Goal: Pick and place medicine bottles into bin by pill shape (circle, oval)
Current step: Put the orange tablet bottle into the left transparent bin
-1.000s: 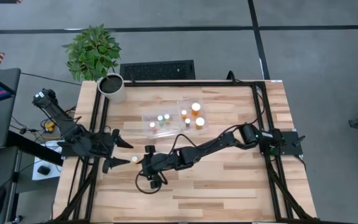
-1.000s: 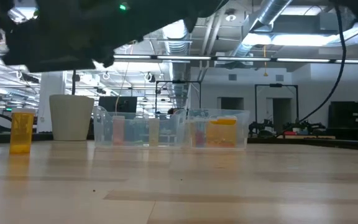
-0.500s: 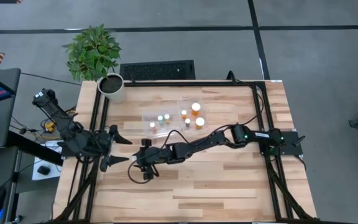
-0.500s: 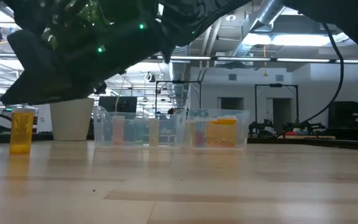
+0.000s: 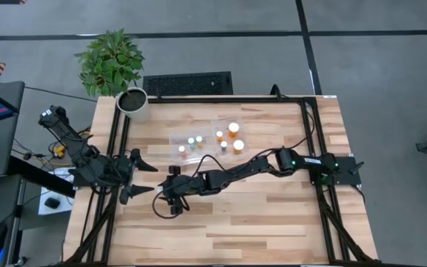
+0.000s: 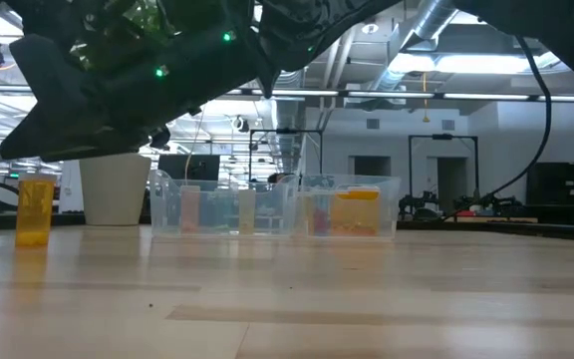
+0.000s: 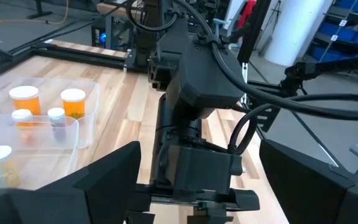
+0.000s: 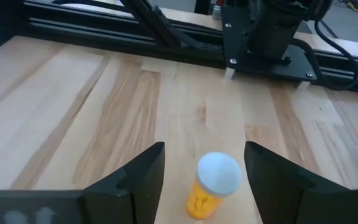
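The right gripper point(image 8: 204, 180) has its two dark fingers spread wide apart and holds nothing. Directly ahead of it, in the gap between the fingers, stands one small orange translucent pill bottle with a round white cap point(image 8: 213, 185), upright on the light wooden table point(image 8: 73, 99), so its long axis is vertical and the cap faces up. The fingers stand on both sides of the bottle but do not touch it, as far as I can see. In the view from above, this gripper point(image 5: 170, 194) is stretched far across to the left part of the table, and the bottle's white cap shows at its fingertips there.

The left gripper point(image 5: 145, 178) is just beyond the bottle, facing the right one, its fingers also open and empty; it seems to wait. I judge the right arm is the one that will take the bottle: it needs only to go a little forward and lower and then close.

Farther away from the right gripper is the clear plastic two-compartment bin point(image 5: 175, 136), already holding several bottles. Beyond it stands a white plant pot point(image 5: 134, 104).
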You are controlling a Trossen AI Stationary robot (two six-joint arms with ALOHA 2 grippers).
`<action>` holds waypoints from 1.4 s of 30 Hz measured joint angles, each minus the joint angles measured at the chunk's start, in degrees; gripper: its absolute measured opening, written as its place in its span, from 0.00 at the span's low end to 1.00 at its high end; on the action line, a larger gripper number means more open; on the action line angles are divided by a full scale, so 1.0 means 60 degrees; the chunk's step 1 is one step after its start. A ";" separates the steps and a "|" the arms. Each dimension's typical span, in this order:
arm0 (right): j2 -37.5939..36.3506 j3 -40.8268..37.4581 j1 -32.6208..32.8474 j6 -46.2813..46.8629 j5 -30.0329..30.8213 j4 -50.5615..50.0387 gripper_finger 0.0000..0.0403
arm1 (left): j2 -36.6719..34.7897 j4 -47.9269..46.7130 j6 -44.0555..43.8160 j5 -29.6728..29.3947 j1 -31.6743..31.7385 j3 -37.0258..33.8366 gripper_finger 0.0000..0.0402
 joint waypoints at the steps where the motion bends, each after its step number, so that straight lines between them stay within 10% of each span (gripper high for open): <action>1: 0.0000 0.0000 -0.0024 0.0022 -0.0004 -0.0006 0.56 | 0.0000 0.0000 0.0000 -0.0018 0.0000 0.0000 0.80; 42: 0.0454 -0.0089 -0.0165 0.0288 -0.0060 0.0540 0.56 | 0.0001 0.0047 -0.0188 -0.0210 0.0000 0.0000 0.80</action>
